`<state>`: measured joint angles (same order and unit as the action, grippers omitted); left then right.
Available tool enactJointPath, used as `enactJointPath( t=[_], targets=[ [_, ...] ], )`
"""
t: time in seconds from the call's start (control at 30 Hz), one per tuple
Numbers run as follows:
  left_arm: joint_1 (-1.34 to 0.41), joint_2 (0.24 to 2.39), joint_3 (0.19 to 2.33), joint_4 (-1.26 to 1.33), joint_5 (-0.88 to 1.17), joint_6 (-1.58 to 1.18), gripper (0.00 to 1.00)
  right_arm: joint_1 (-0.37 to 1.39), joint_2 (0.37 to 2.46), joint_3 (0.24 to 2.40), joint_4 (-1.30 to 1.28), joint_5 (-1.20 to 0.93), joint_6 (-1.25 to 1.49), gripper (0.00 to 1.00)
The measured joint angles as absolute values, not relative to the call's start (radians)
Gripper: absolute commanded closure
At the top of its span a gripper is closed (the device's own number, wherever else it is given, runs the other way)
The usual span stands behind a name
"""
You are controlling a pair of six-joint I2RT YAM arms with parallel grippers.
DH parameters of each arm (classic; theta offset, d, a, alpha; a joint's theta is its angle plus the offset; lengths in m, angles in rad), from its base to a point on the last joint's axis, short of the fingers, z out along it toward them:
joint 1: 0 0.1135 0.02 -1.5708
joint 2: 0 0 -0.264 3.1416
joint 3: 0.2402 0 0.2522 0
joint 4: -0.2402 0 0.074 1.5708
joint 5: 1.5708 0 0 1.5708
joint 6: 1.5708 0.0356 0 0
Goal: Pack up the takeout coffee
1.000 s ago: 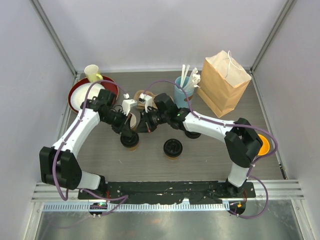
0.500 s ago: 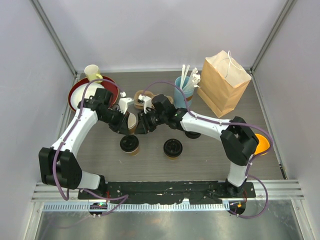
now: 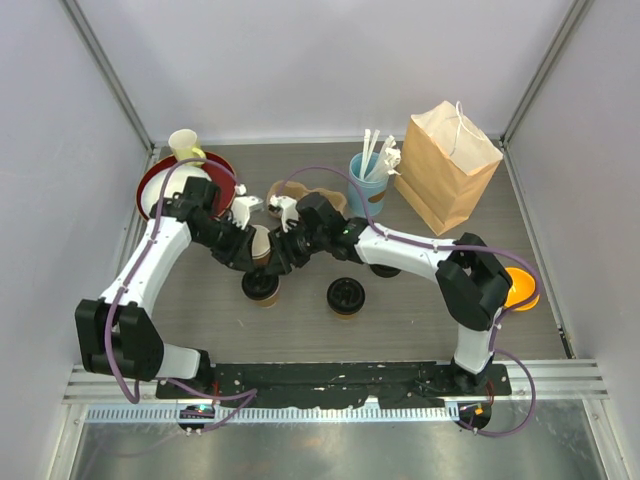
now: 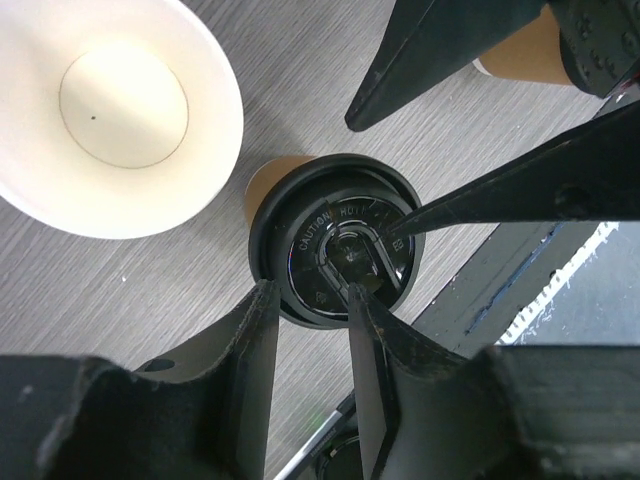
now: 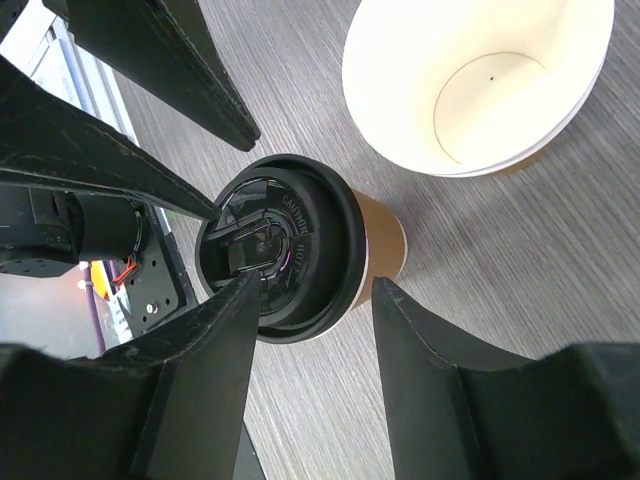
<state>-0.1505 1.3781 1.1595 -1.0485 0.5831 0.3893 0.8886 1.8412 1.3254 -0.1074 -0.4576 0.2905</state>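
Left gripper (image 4: pixel 310 293) hangs over a lidded takeout coffee cup (image 4: pixel 335 250), jaws a little apart with nothing between them; whether its fingertips touch the cup is hard to tell. Right gripper (image 5: pixel 318 285) faces it from the opposite side over the same cup, jaws wider apart and also empty. In the top view this cup stands upright left of centre, and the second lidded cup (image 3: pixel 345 297) stands near it to the right, not touching. A lidless paper cup (image 5: pixel 480 85) with a white inside stands just beside the first. The brown paper bag (image 3: pixel 448 165) stands at the upper right, well apart
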Motion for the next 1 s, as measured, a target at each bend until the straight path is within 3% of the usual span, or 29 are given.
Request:
enactJointPath(
  t=[0.3,1.0],
  targets=[
    [-0.13,1.371,1.158,-1.068,0.559,0.406,0.6,0.921,1.844,1.366,-0.135,-0.403,0.268,0.47],
    [-0.128,1.364,1.039,-0.995,0.522,0.396,0.61,0.945,1.861,1.338,-0.114,-0.318,0.251,0.75]
  ],
)
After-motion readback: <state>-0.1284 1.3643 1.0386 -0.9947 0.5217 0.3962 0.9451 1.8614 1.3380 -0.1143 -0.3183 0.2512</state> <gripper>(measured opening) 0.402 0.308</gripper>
